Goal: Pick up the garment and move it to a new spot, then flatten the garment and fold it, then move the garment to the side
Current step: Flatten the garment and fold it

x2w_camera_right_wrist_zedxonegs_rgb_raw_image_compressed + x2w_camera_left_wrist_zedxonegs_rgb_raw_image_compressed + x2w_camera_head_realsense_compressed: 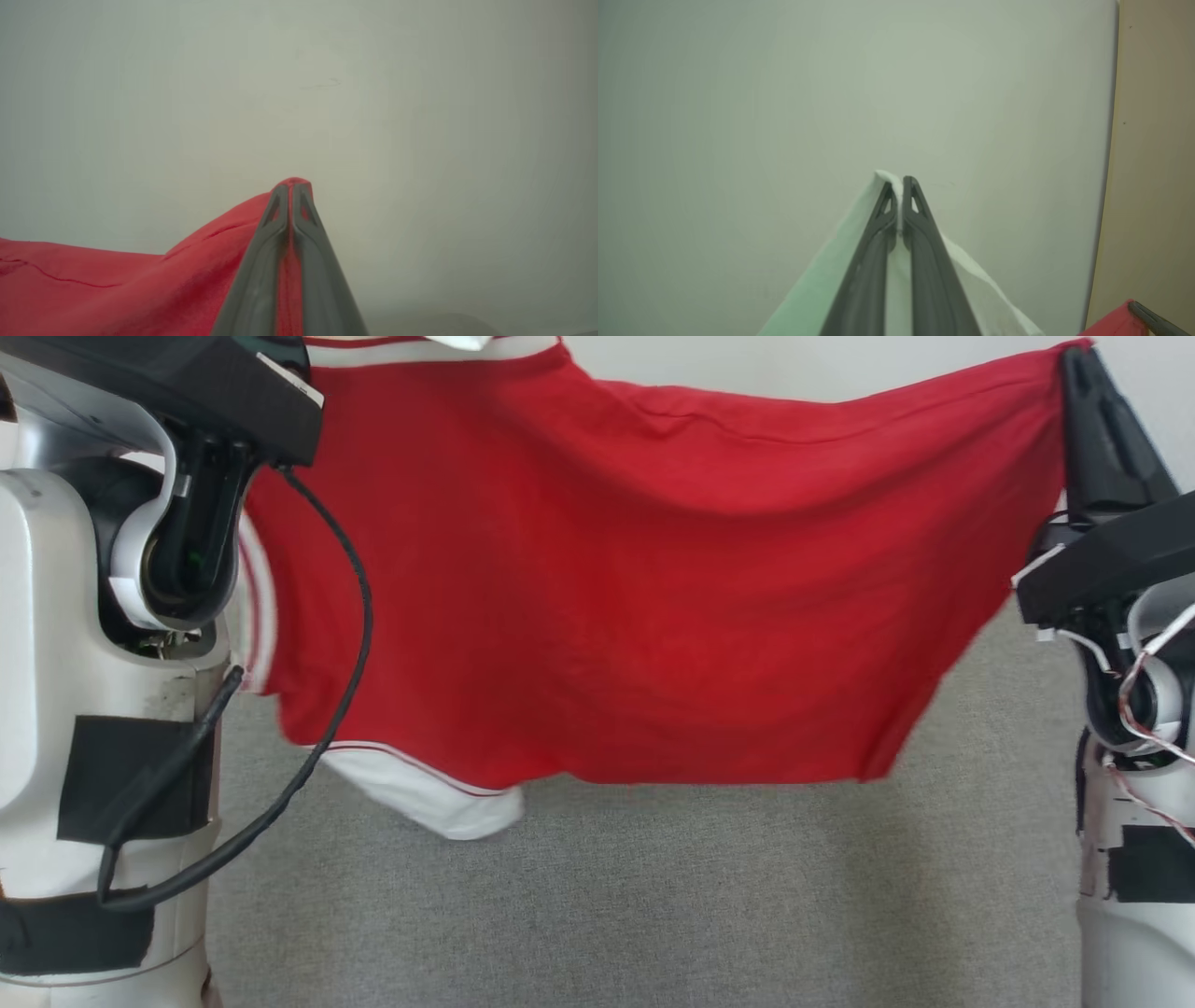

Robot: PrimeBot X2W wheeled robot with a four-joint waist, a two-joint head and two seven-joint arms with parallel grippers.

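text: none can be read, in the head view or either wrist view | labels, brands: none are made out | numbers, signs: none are made out

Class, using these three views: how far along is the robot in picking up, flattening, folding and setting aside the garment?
Done: the red shirt is lifted above the grey surface. In hand: the left gripper pinches its white edge, the right gripper a red corner, stretching it between them. Left: laying it flat, folding it, moving it aside; no fold shows yet.
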